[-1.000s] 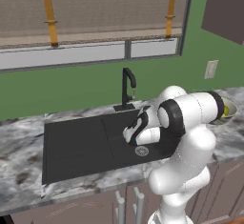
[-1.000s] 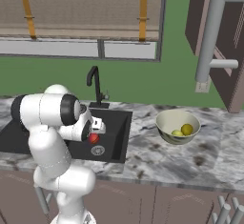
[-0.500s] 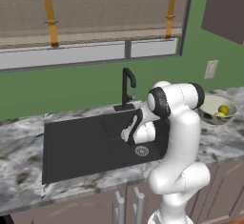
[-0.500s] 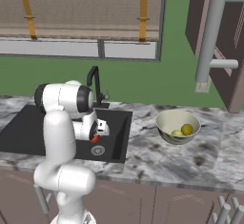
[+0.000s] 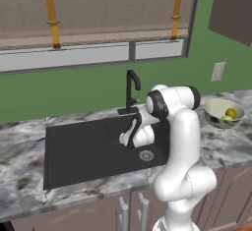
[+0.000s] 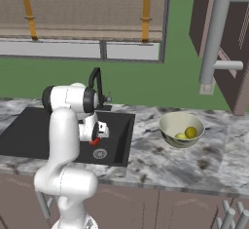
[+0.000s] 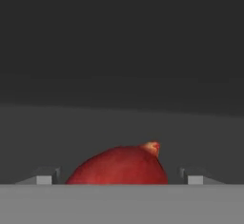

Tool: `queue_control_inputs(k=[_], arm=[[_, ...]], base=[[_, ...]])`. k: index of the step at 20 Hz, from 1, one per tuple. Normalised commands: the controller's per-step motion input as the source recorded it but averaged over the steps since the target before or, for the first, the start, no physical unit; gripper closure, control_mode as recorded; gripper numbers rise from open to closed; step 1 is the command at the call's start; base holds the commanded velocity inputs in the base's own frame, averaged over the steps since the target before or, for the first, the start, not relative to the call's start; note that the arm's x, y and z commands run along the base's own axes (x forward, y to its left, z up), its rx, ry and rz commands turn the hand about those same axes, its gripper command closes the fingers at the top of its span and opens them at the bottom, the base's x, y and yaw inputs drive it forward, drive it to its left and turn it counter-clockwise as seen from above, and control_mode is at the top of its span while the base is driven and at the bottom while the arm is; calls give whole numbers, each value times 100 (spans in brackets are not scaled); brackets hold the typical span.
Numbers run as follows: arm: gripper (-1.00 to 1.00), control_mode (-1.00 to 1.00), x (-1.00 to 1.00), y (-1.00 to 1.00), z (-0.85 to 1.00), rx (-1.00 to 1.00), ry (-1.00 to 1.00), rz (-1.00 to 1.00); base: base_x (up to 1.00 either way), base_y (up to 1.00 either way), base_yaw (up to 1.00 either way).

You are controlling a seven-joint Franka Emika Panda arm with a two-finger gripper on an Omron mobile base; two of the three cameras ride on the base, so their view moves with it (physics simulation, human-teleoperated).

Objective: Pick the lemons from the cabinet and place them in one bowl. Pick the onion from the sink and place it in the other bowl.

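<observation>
Hand view: the small glossy red onion (image 7: 119,167) lies on the black matt rectangular sink (image 7: 122,123) floor, between the two light grey fingertips (image 7: 44,179) of the gripper (image 7: 119,180). The jaws stand apart on either side of it; whether they touch it, I cannot tell.

Right base view: the round cream bowl (image 6: 168,125) near the counter's right end holds two yellow-green lemons (image 6: 187,133).

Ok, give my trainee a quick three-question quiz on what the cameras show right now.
1. True or false: both lemons already lie in the bowl on the counter.
2. What sits between the fingertips of the gripper? A) a lemon B) the red onion C) the drain
3. Fill in: the gripper works down inside the black ____.

Key: 1 true; 2 B; 3 sink.
</observation>
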Motion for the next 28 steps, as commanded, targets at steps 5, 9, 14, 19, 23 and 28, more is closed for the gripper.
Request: queue_control_inputs(k=[5,9,14,19,23,28], arm=[[100,-100,-6,15,-39,5,7,-1],[100,-100,-4,6,-24,2,1,-3],[100,-100,-25,0,-11,0,-11,-4],[100,-100,-25,0,6,0,-18,-1],[100,-100,-22,0,25,0,-12,0],[100,-100,-24,0,43,1,1,-1]], base=[[0,0,0],[0,0,0],[0,0,0],[0,0,0],[0,0,0],[0,0,0]])
